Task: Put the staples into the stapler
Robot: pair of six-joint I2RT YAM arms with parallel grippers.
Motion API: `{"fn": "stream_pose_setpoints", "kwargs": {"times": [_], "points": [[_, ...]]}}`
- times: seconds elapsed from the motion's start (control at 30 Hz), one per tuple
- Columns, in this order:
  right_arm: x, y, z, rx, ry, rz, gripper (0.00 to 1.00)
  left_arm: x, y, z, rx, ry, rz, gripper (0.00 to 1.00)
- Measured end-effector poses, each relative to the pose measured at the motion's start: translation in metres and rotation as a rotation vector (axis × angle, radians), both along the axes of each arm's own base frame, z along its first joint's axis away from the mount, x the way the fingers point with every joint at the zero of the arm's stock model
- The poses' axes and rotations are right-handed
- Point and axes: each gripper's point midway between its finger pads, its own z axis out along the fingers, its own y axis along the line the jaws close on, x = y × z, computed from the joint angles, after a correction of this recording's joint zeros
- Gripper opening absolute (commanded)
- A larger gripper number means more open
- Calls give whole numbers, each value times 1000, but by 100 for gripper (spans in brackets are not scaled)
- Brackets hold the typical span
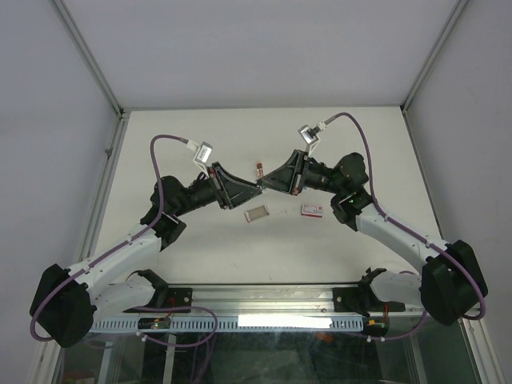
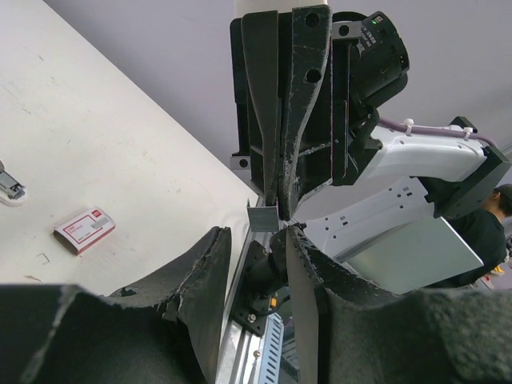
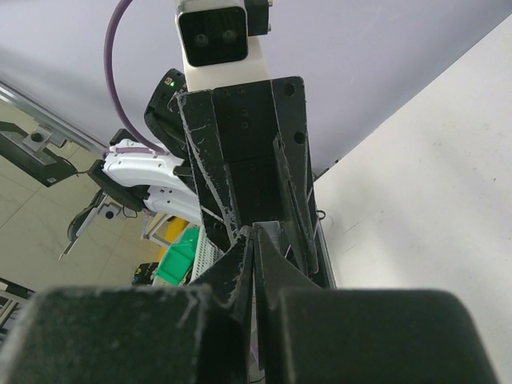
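White table (image 1: pixel 240 136), walled by grey panels (image 1: pixel 264 48); broad open surface lay toward its far and side edges. Staples box (image 1: pixel 311 210) lay flat, right of centre. Above centre, right gripper (image 3: pixel 254 240) pinched a staple strip (image 2: pixel 264 217); left gripper (image 2: pixel 254 244) stood partly open, facing it.

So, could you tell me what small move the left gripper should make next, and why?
Probably close the left gripper fully on the metal strip: the right gripper is shut on it in mid-air, and the left fingers flank it with gaps showing.
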Motion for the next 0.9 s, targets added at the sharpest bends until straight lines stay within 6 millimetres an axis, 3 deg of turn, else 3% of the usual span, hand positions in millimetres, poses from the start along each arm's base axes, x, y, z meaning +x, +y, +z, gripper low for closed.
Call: {"fn": "stream_pose_setpoints", "kwargs": {"times": [0.3, 0.5, 0.83, 0.9], "points": [[-2, 0, 0, -2, 5, 13, 0, 0, 0, 4, -6, -7, 0, 34], [-3, 0, 0, -2, 5, 16, 0, 0, 0, 6, -9, -10, -1, 21], [-3, 0, 0, -2, 7, 14, 0, 0, -1, 5, -8, -9, -1, 14], [-2, 0, 0, -2, 7, 13, 7, 1, -1, 5, -7, -9, 0, 13]]}}
